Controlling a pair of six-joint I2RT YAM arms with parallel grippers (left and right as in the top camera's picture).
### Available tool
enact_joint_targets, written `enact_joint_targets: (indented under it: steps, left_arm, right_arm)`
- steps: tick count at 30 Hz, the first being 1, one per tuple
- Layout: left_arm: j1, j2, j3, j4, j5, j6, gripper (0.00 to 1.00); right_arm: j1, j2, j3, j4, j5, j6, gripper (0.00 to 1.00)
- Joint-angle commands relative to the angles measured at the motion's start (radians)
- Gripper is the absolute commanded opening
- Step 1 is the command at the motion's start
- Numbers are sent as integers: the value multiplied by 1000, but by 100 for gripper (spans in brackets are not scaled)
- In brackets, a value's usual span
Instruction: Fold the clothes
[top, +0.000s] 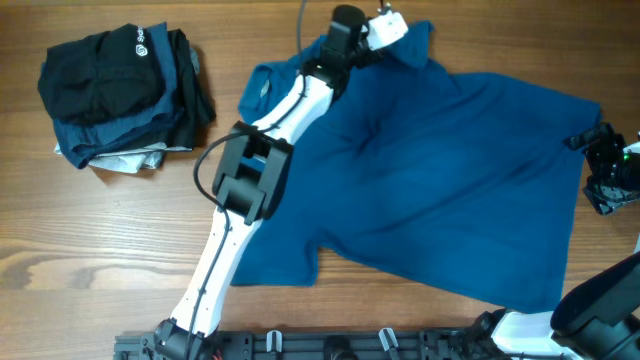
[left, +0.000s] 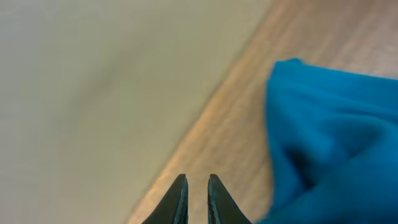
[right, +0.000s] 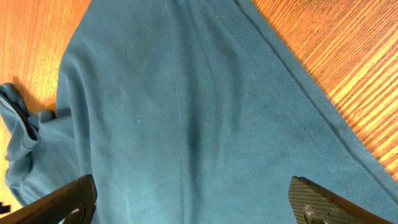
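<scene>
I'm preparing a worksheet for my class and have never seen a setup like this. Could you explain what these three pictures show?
Two robot arms work at a wooden table. One picture looks down from above; the other two come from cameras on each wrist. A blue polo shirt lies spread out, with a pile of dark folded clothes beside it. The left end effector, fingers nearly together, holds nothing near the shirt's top edge. The right end effector hovers open over the shirt, also empty.

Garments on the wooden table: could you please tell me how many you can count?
At least 3: blue polo shirt spread centre-right; black logo garment stacked atop a dark teal piece at top left. More may hide inside the stack.
</scene>
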Motion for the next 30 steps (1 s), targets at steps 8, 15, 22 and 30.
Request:
enact_joint_targets:
  steps: [8, 15, 22, 30]
  left_arm:
    - [9, -105, 3, -192, -19, -457, 12]
    - [-61, -181, 3, -477, -17, -563, 4]
    - [-36, -249, 3, -692, -163, -775, 4]
    - [76, -309, -5, -1025, 23, -945, 4]
  right_arm:
    - [2, -19, 14, 2, -16, -6, 99]
    - [2, -19, 14, 2, -16, -5, 100]
    - [2, -19, 14, 2, -16, -5, 99]
    - [2, -19, 14, 2, -16, -5, 99]
